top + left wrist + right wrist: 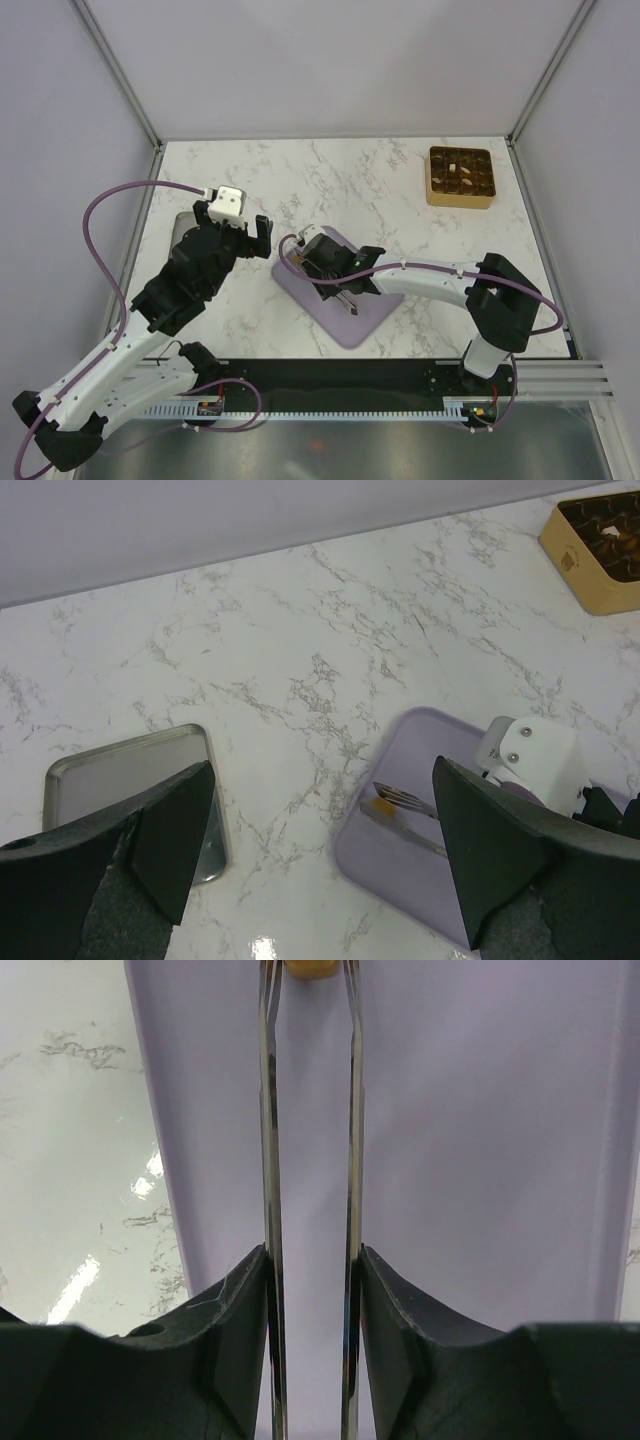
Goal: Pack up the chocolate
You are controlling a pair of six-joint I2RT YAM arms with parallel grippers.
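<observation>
A caramel-tan chocolate (312, 968) lies on the lilac mat (480, 1160), between the tips of metal tongs (268, 1160). My right gripper (312, 1260) is shut on the tongs, one dark finger pressing each arm. In the left wrist view the same chocolate (383, 806) sits at the tong tips (412, 805) near the mat's (400, 880) left edge. From above, the right gripper (330, 272) hangs over the mat (370, 320). My left gripper (237, 228) hovers open and empty to the mat's left. More chocolate pieces lie in the gold tray (433, 185).
A flat metal tray (120, 780) lies on the marble table under my left gripper (320, 860). The gold tray (575, 565) stands at the far right corner. Frame posts and pale walls border the table.
</observation>
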